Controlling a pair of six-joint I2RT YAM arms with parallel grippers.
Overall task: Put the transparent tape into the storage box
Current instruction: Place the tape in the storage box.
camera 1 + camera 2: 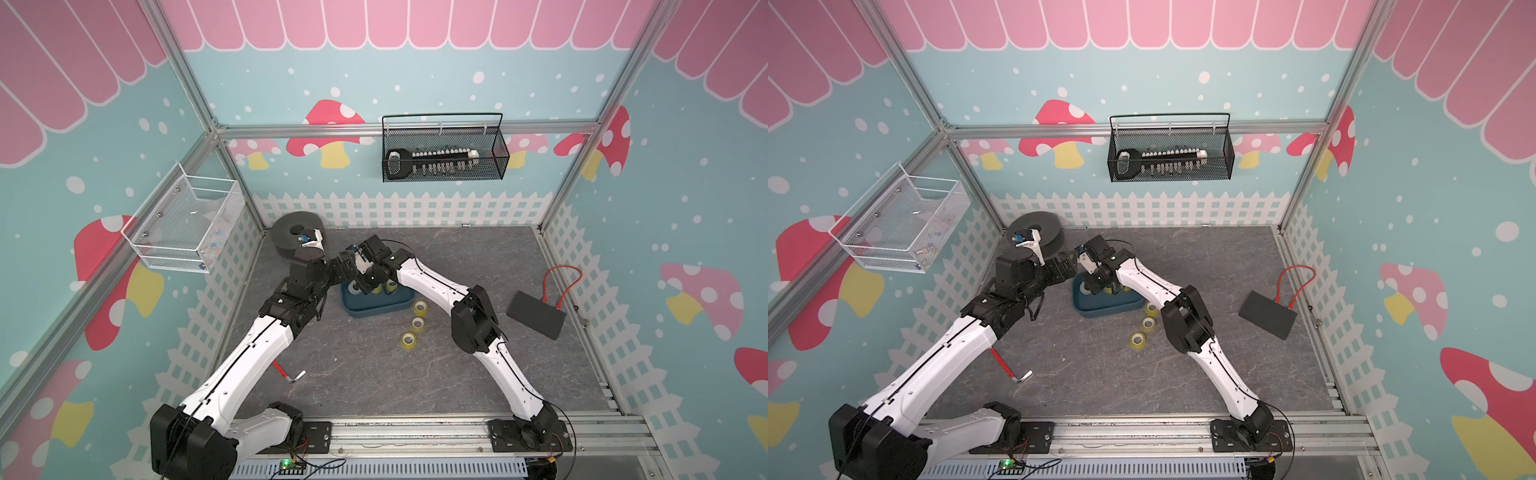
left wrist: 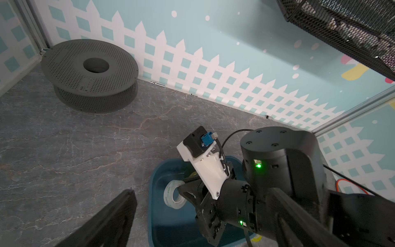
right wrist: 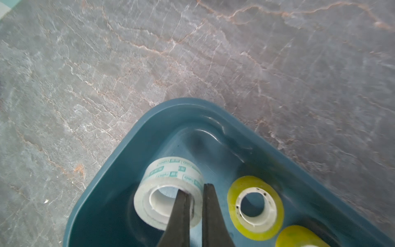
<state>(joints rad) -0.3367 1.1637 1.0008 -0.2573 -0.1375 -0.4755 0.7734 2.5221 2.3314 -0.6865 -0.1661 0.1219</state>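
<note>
a shallow dark teal-blue plastic storage box (image 3: 128,139) with rounded corners sits on a grey marbled tabletop (image 3: 192,53). the right gripper (image 3: 195,189) points down into the box. its two slim black fingers are pinched tight on the wall of a clear tape roll (image 3: 171,171) with a white core and green print, one finger inside the core and one outside. the roll is tilted, inside the box near a corner. two yellow-tinted tape rolls (image 3: 233,205) lie beside it in the box. the left gripper (image 1: 347,262) hovers near the box, fingers spread wide, holding nothing. three more yellow rolls (image 1: 418,325) lie on the tabletop just outside the box.
</note>
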